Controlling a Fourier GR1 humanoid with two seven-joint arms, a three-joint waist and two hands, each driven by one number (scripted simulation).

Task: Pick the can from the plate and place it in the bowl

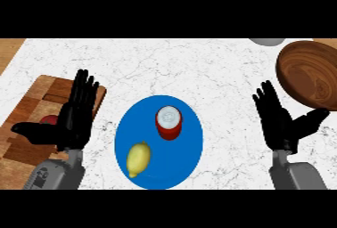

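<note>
A red can (168, 122) with a silver top stands upright on the blue plate (187, 151) in the middle of the counter. Beside it on the plate lies a yellow lemon (138, 158). The wooden bowl (309, 73) sits at the far right, partly cut off by the view's edge. My right hand (280, 121) is open, fingers straight, to the right of the plate and just below the bowl. On the plate's left my left hand (72, 119) is open too, over the cutting board. Neither hand touches the can.
A wooden cutting board (33, 111) lies at the left with a small red object (47, 119) partly hidden behind my left hand. A grey object (266, 41) peeks in at the top right. The counter is white marble.
</note>
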